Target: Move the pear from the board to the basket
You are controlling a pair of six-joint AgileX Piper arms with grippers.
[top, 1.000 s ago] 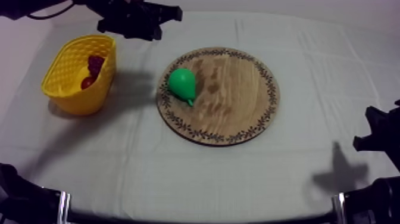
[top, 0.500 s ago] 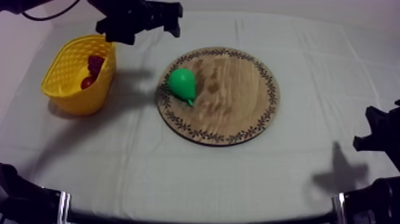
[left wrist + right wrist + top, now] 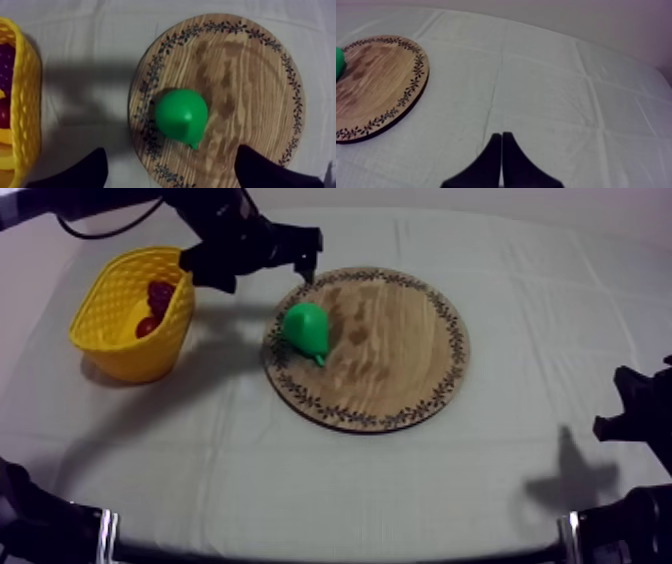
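Observation:
The green pear (image 3: 306,329) lies on its side at the left part of the round wooden board (image 3: 400,348), stem end toward the front. My left gripper (image 3: 265,276) hangs open above the cloth just behind the board's left rim, between the board and the yellow basket (image 3: 120,338). In the left wrist view its black fingers (image 3: 82,172) stand wide apart on either side of the pear (image 3: 181,116), with nothing between them. My right gripper (image 3: 501,140) is shut on nothing, a narrow wedge over bare cloth to the right of the board (image 3: 376,85).
The basket (image 3: 25,100) at the table's left holds red fruit (image 3: 152,308). My right arm (image 3: 635,413) rests low at the right edge. Bare cloth runs in front of the board and to its right.
My left gripper has opened wide and moved down a little, still by the board's back-left rim near the pear. Pear, basket and right arm have stayed put.

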